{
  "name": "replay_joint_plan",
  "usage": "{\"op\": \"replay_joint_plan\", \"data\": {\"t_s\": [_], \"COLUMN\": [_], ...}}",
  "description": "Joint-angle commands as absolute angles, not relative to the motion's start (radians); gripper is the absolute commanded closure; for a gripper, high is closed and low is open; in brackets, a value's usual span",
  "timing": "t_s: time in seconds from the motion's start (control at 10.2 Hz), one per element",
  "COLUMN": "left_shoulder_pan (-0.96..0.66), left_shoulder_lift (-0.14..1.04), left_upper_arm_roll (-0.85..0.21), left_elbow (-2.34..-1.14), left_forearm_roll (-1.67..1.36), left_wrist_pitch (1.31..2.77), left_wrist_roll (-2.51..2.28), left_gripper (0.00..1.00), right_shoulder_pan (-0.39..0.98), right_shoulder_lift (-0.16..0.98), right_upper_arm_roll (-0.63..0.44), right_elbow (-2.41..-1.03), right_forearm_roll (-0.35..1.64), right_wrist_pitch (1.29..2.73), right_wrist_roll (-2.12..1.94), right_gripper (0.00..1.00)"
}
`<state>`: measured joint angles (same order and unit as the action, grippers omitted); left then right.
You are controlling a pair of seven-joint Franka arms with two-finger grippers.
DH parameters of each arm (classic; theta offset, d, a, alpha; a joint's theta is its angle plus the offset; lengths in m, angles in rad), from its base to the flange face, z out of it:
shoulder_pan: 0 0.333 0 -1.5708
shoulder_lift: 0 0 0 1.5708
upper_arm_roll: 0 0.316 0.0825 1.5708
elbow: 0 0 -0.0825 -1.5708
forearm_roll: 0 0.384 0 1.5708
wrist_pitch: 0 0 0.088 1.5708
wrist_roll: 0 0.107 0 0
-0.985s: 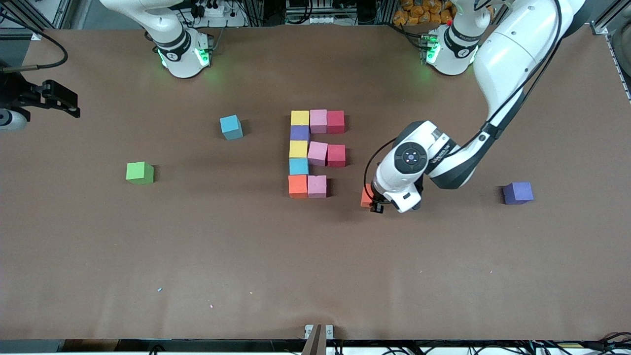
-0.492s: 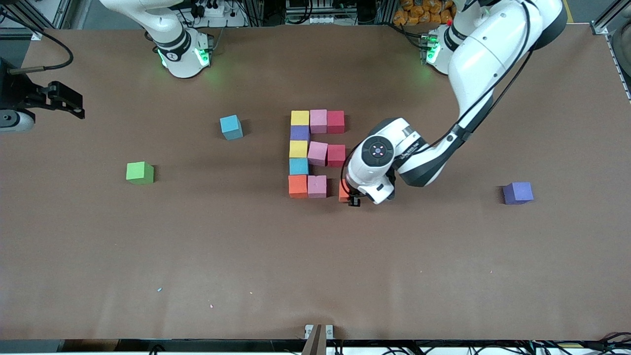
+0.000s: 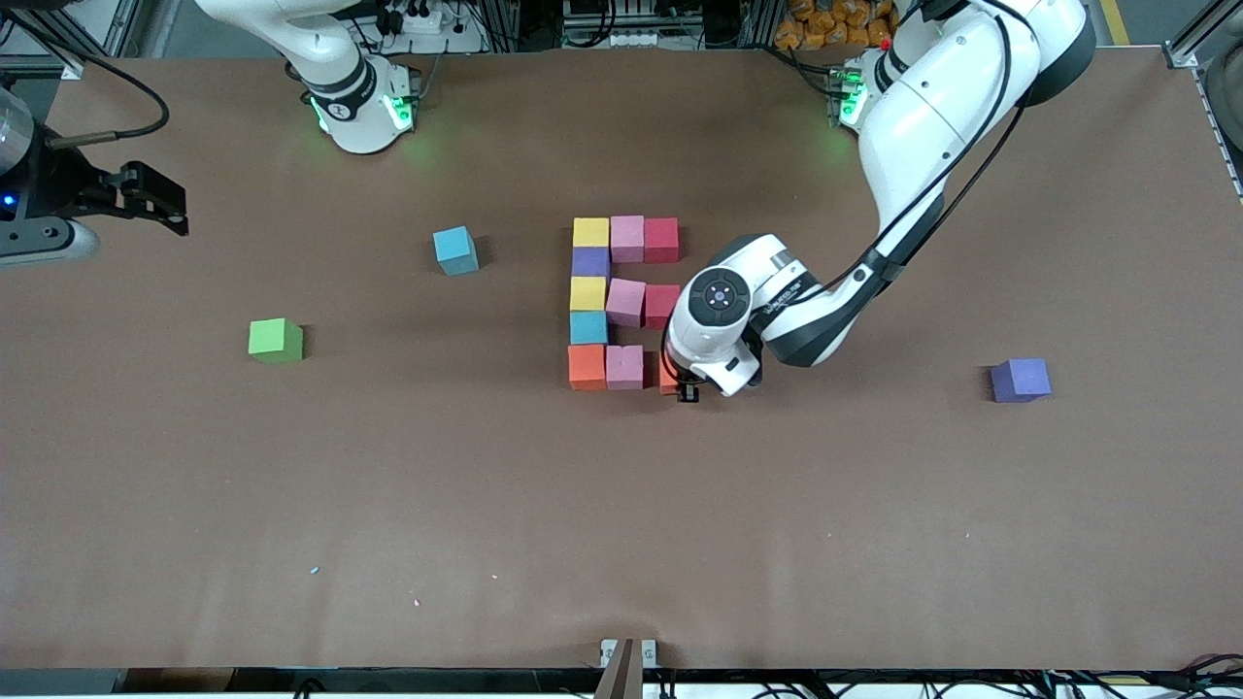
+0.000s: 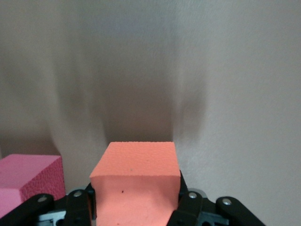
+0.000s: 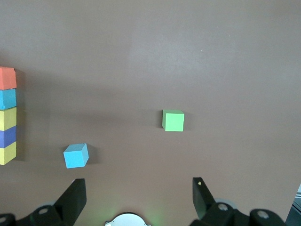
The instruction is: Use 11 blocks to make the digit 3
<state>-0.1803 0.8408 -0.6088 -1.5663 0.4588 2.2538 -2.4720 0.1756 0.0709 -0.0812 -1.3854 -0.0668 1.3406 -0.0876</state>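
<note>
A green cube sits alone on the brown table, well apart from any fingers; a loose blue cube and purple cube likewise lie clear.

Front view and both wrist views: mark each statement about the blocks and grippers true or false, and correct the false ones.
1. The left gripper grips an orange block. True.
2. The green cube is part of the block figure. False: it sits alone, toward the right arm's end of the table.
3. The right gripper holds a blue block. False: its fingers are open and empty, and the arm waits at the table's edge.
4. A pink block lies beside the held orange block. True.
5. The loose purple cube touches the figure. False: it lies apart, toward the left arm's end.
</note>
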Motion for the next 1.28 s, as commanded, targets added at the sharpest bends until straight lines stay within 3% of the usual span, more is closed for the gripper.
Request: {"op": "replay_joint_plan", "data": {"t_s": [0.0,0.89,1.18], "left_shoulder_pan": [-0.209,-0.222,-0.221], "left_shoulder_lift": [0.853,0.867,0.871], "left_upper_arm_roll": [-0.595,-0.595,-0.595], "left_elbow": [-1.542,-1.54,-1.54], "left_forearm_roll": [0.446,0.453,0.453], "left_wrist_pitch": [2.272,2.289,2.289], "left_wrist_roll": [-2.487,-2.479,-2.473], "left_gripper": [1.0,1.0,0.9], "right_shoulder_pan": [0.181,0.172,0.172], "right_shoulder_lift": [0.046,0.048,0.041], "right_upper_arm_roll": [-0.081,-0.086,-0.086], "right_elbow": [-1.424,-1.427,-1.428], "right_forearm_roll": [-0.069,-0.086,-0.075], "right_wrist_pitch": [1.35,1.364,1.368], "right_wrist_roll": [-0.078,-0.086,-0.072], "right_gripper": [0.0,0.0,0.0]}}
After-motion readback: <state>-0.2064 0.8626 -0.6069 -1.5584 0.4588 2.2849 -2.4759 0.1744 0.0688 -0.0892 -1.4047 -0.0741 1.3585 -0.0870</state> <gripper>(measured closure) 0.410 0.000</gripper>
